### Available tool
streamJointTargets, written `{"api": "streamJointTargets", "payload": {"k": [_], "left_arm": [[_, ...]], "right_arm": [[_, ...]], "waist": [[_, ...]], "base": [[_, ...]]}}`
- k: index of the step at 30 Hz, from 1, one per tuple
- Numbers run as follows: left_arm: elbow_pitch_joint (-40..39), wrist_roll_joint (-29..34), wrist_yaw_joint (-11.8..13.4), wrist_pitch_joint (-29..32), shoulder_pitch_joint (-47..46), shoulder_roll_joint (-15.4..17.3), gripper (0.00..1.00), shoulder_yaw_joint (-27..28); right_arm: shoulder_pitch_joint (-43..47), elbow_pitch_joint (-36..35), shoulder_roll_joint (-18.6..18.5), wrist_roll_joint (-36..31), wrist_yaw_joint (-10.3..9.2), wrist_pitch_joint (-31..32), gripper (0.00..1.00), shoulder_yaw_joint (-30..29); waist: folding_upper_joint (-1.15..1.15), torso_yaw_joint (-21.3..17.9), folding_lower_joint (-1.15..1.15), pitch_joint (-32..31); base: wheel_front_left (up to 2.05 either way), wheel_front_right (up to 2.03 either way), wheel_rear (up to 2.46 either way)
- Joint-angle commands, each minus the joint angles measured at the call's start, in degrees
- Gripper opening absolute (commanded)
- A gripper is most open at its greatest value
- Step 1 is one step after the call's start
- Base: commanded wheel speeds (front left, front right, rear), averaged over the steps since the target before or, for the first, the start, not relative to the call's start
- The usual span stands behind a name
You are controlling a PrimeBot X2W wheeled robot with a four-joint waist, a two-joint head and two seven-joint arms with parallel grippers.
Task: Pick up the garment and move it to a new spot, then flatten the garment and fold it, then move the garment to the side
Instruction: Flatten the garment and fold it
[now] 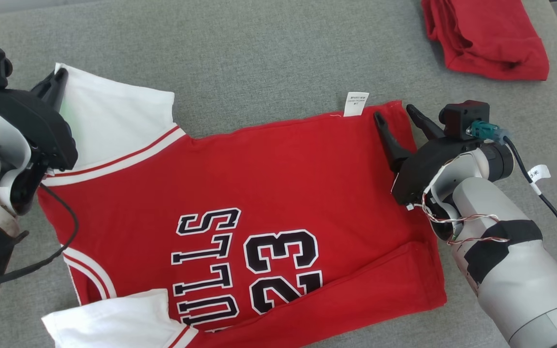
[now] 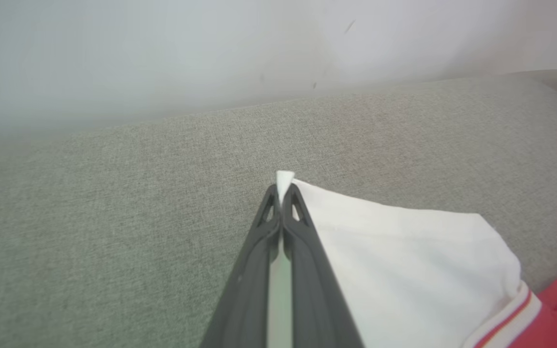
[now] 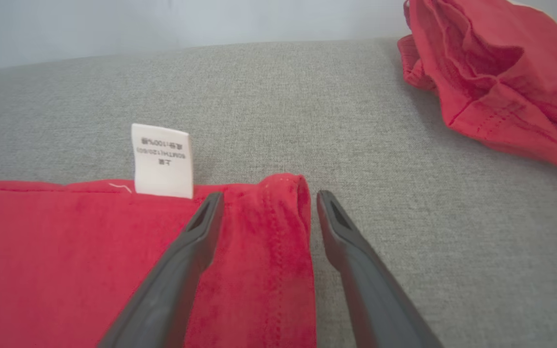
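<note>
- Jersey (image 1: 269, 179) lies spread on grey cushion (image 1: 259, 58); near hem flap is doubled over.
- L fingers (image 2: 302, 241) clenched on white sleeve (image 2: 404, 251) tip.
- R fingers (image 3: 177, 275) spread, straddling hem corner by tag (image 3: 162, 159).
- Prob. flatten step: you close R on corner, pull taut.

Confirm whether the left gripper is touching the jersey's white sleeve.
Touching. The left wrist view shows the left gripper shut on the white sleeve at its corner, fabric poking out past the tips.

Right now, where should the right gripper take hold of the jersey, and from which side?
Grip the far hem corner, just right of the care label, coming in from the right edge of the jersey: the open right gripper straddles that doubled hem.
</note>
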Motion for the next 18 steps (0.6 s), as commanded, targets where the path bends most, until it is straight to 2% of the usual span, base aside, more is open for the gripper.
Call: {"api": "streamJointTargets", "payload": {"k": [1,2,3,4,11,18], "left_arm": [[-0.2,-0.6,0.1,-0.3,-0.7,0.2,0.00,-0.2],[-0.2,-0.8,0.1,-0.5,-0.8,0.2,0.00,-0.4],[-0.3,-1.0,0.1,-0.6,-0.9,0.3,0.00,-0.6],[-0.4,-1.3,0.1,-0.7,-1.1,0.3,0.00,-0.8],[-0.1,-1.4,0.1,-3.5,-3.0,1.6,0.00,-1.7],[-0.4,-1.8,0.1,-7.6,-3.4,1.4,0.00,-2.5]], "right_arm": [[-0.5,0.1,-0.1,0.4,-0.02,0.0,0.86,0.1],[-0.6,0.3,-0.1,0.6,-0.02,0.0,0.54,0.3],[-0.8,0.5,-0.2,0.8,-0.01,0.0,0.31,0.4],[-1.1,0.7,-0.3,0.9,-0.02,0.1,0.00,0.5],[-4.1,3.0,-1.4,2.5,-0.02,-1.8,0.00,-0.9],[-5.0,5.6,-2.1,3.0,-0.02,-4.4,0.00,-1.4]], "waist": [[-0.01,0.1,0.00,0.1],[-0.01,0.2,0.00,0.1],[-0.01,0.3,0.00,0.2],[-0.01,0.4,0.00,0.3],[-0.01,1.7,0.00,0.6],[-0.01,3.1,0.00,-1.4]], "base": [[0.00,0.00,0.00],[0.00,0.00,0.00],[0.00,0.00,0.00],[0.00,0.00,0.00],[0.00,0.00,0.00],[0.00,0.00,0.00]]}}
